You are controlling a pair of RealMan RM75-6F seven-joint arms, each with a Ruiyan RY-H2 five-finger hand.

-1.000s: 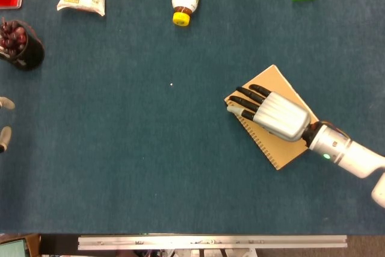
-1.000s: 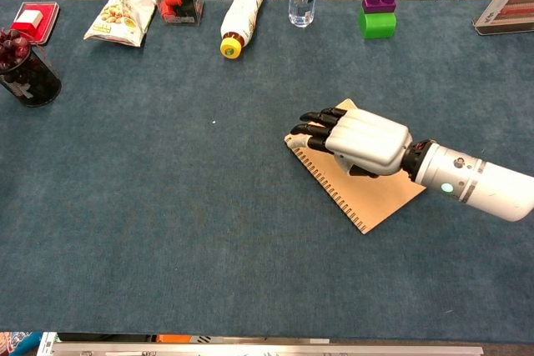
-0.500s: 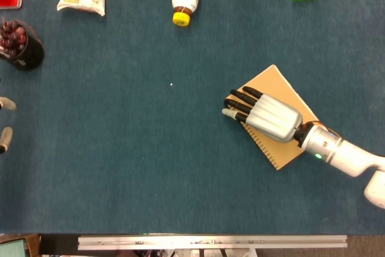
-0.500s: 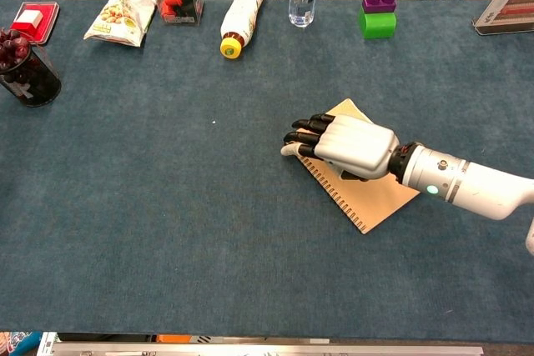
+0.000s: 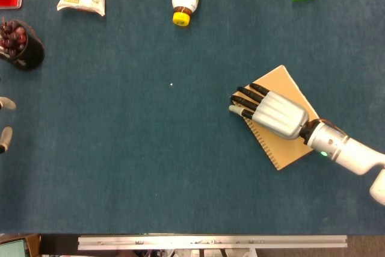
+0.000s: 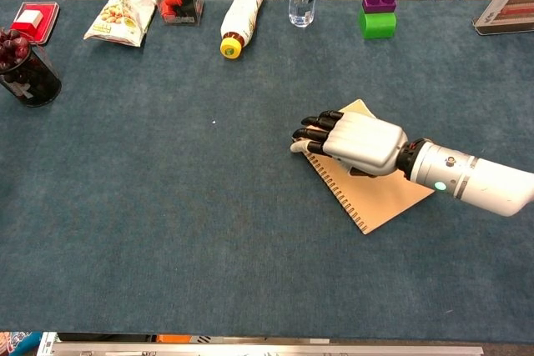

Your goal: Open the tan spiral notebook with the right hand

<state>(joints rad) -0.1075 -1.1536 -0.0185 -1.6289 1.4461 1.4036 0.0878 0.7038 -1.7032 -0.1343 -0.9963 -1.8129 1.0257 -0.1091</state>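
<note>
The right hand (image 5: 274, 112) lies palm-down over the tan spiral notebook (image 5: 287, 129), its dark fingers (image 5: 248, 97) side by side and reaching past the upper-left corner at the spiral-bound edge; whether any fingertip has caught the cover cannot be told from either view. The notebook lies flat and shut, set diagonally on the blue table (image 5: 150, 161), right of centre. The step in hand appears to be turning the notebook clockwise on the table. Next, the fingers likely need to hook the free edge opposite the spiral and swing it over. The left hand (image 5: 5, 121) shows only at the frame's left edge.
</note>
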